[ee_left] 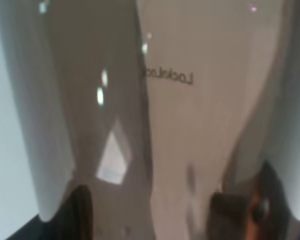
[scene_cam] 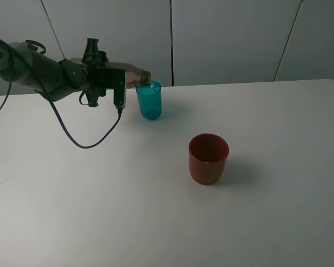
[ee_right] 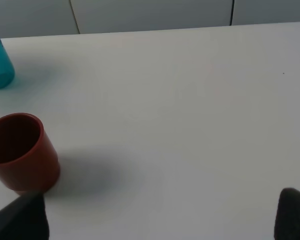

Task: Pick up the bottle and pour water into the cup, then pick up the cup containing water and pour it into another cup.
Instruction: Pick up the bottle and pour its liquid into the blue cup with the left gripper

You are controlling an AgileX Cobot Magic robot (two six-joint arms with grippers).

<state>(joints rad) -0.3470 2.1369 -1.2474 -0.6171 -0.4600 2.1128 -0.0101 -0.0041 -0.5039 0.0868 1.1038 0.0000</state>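
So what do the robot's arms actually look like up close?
The left arm is chunky, dark grey-black and jointed, ending in a boxy black left gripper. A thin black cable loops from it down onto the white table. Of the right gripper, only two blunt black fingertips show.

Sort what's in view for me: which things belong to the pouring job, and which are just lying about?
Part of the job: the bottle, tipped in the left gripper, mouth over the teal cup; the red cup, standing apart.
Not the job: only the arm's black cable, hanging over the table.
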